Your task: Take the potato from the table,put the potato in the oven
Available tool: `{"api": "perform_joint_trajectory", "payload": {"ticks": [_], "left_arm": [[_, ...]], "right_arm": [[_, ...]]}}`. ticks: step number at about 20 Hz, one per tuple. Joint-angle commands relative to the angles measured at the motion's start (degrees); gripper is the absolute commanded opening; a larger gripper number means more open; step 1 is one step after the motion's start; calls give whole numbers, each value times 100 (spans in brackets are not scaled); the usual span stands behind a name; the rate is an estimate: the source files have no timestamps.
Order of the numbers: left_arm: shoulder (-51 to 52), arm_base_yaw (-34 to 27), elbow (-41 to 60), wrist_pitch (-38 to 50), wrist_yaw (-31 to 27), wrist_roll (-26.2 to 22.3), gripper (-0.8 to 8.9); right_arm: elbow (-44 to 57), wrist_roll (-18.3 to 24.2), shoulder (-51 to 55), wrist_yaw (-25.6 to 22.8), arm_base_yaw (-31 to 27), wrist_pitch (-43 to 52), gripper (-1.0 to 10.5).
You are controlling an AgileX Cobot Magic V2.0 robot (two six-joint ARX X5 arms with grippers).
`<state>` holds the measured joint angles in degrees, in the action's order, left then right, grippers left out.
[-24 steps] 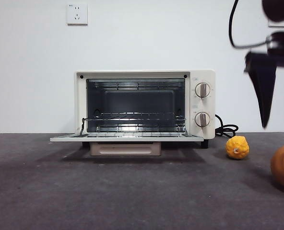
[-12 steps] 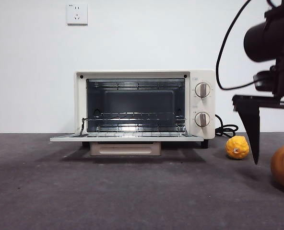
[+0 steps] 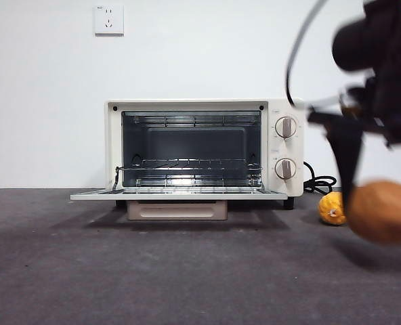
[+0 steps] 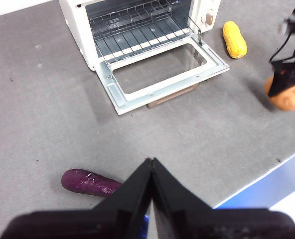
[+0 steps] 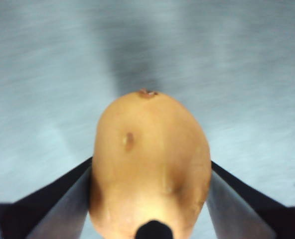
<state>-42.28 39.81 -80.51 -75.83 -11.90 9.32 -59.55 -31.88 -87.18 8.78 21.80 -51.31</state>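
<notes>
Gripping the potato [image 5: 150,164] off the table [image 3: 153,271], right gripper [image 5: 150,199] was clamped; oven [image 3: 200,149] drop-off remained.

Dark grey worktop and what rests on it

The matte, faintly mottled grey worktop [image 3: 153,277] carries a cream-white boxy toaster oven [image 3: 204,152], its door folded down flat. A yellow corn cob lies just right of the oven; a long purple vegetable [image 4: 87,182] lies well in front of it.
</notes>
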Motion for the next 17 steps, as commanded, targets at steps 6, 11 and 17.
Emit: {"api": "perform_joint_trajectory", "payload": {"ticks": [6,11,17], "left_arm": [[24,-2,17,24,-20,-306,-6],[24,-2,17,24,-17,-310,-6],[22,-2,17,24,-155,-310,-5]], "right_arm": [[-1462,39,323,173,772,1582,1],[-1784,37,-96,177,964,2308,1],[-1786,-28,-1016,195,1008,3425,1]]}}
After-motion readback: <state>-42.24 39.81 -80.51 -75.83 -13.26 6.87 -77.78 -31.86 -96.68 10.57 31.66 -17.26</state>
